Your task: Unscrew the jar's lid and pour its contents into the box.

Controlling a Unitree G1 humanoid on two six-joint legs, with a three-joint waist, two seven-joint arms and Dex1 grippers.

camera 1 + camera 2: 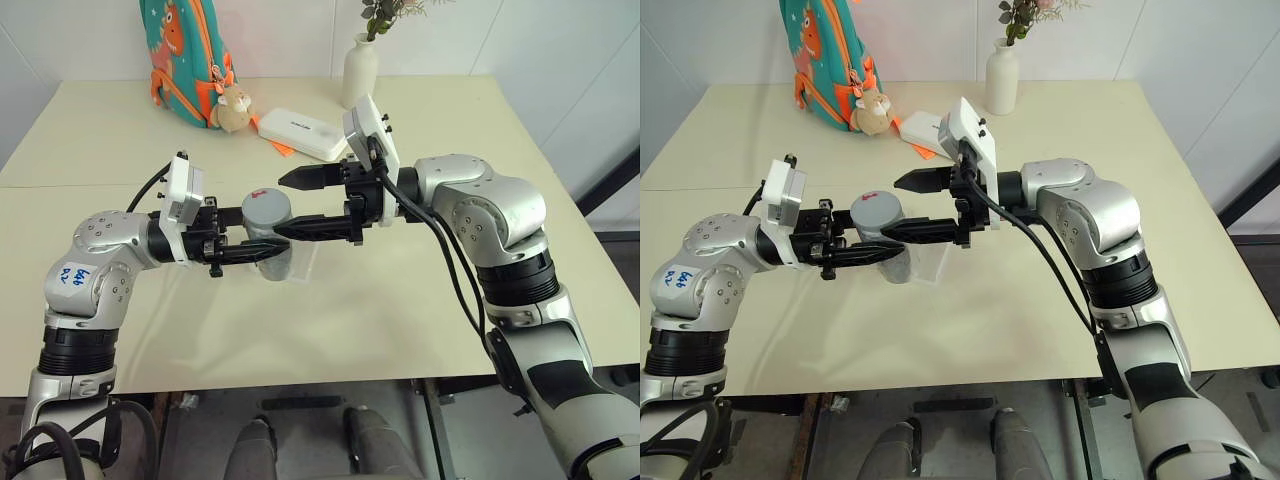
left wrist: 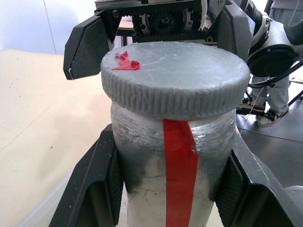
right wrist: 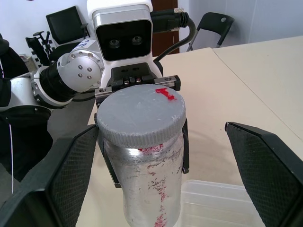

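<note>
My left gripper (image 1: 274, 249) is shut on the silvery jar (image 2: 156, 184), its fingers pressed on both sides of the body below the cap. The jar stands upright, held above the table. A strip of red tape runs down its side. The grey ribbed lid (image 2: 180, 80) with a small red mark sits on top of the jar. My right gripper (image 1: 280, 206) comes in level from the opposite side and is open. Its fingers (image 3: 71, 175) stand wide on either side of the lid without touching it. The clear box (image 3: 222, 203) lies on the table just under and beside the jar. The contents are hidden inside the jar.
At the back of the beige table (image 1: 420, 310) stand a teal backpack (image 1: 185, 55) with a plush toy (image 1: 233, 108), a white oblong case (image 1: 300, 133) and a white vase (image 1: 360, 70). The table's front edge (image 1: 300, 385) runs just below my arms.
</note>
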